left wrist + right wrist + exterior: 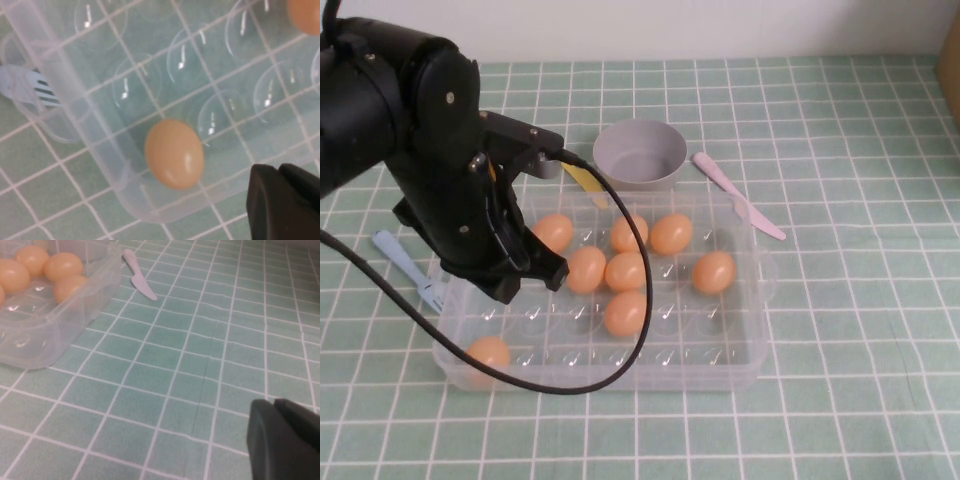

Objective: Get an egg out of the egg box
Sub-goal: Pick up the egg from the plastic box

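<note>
Hovering over the near-left part of the large clear plastic egg box (750,375), the left gripper (525,270) seems to be lining up on the lone smooth orange-tan egg (174,153) in the corner dimple just below it; it is pressed together. Next it likely must drop straight down around that egg. The right gripper (285,440), likewise pressed together, hangs well apart over the green tiled tablecloth (200,355).

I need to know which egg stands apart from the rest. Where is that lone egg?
In the high view the lone egg sits in the egg box's near-left corner, below the left tool, apart from the clustered eggs; the right tool hovers over bare table.
</note>
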Available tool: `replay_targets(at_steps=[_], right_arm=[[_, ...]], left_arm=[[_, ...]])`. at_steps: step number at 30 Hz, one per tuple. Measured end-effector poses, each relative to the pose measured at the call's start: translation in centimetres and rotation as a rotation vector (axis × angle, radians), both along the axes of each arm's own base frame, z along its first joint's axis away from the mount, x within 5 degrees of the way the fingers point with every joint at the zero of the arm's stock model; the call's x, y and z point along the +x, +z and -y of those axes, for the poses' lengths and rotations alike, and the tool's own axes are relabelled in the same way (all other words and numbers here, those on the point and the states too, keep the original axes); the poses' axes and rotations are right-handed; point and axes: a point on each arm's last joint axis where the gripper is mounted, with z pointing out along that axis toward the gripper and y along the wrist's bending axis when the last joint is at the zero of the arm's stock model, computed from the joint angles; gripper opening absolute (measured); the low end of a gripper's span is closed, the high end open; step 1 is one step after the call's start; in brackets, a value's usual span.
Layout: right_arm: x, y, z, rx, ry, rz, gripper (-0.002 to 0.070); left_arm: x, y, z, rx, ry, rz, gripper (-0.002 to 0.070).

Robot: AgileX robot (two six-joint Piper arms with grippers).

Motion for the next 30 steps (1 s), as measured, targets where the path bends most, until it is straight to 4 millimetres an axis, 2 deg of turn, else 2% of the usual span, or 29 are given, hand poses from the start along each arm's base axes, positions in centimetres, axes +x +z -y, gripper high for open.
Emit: replay_targets(at_steps=[4, 6, 8, 12, 15, 18, 23, 30], right_arm=[[0.0, 0.0, 0.0, 0.000, 0.000, 0.000, -0.0017], [0.0, 0.0, 0.0, 0.000, 0.000, 0.000, -0.0017], [0.0, 0.0, 0.0, 0.000, 0.000, 0.000, -0.0017], [0.0, 0.0, 0.0, 0.000, 0.000, 0.000, -0.0017], [0.0, 0.0, 0.0, 0.000, 0.000, 0.000, -0.0017], [0.0, 0.0, 0.0, 0.000, 0.000, 0.000, -0.0017], [0.0, 0.0, 0.0, 0.000, 0.000, 0.000, -0.0017], [0.0, 0.0, 0.0, 0.000, 0.000, 0.000, -0.0017]], left_arm=[[0.4, -0.4, -0.2, 0.051, -0.048, 0.006, 0.0001], [0.4, -0.5, -0.2, 0.058, -0.072, 0.006, 0.0034], [0.6, -0.6, -0.4, 0.059, -0.074, 0.001, 0.0121], [0.9, -1.0, -0.6, 0.045, -0.032, -0.018, 0.0403], [1.2, -2.0, -0.3, 0.032, 0.043, -0.052, 0.0524], [1.7, -3.2, 0.0, 0.035, 0.095, -0.088, 0.0561], [2.4, -5.1, 0.3, 0.057, 0.133, -0.136, 0.0573], [2.9, -6.2, 0.2, 0.109, 0.136, -0.142, 0.0575]])
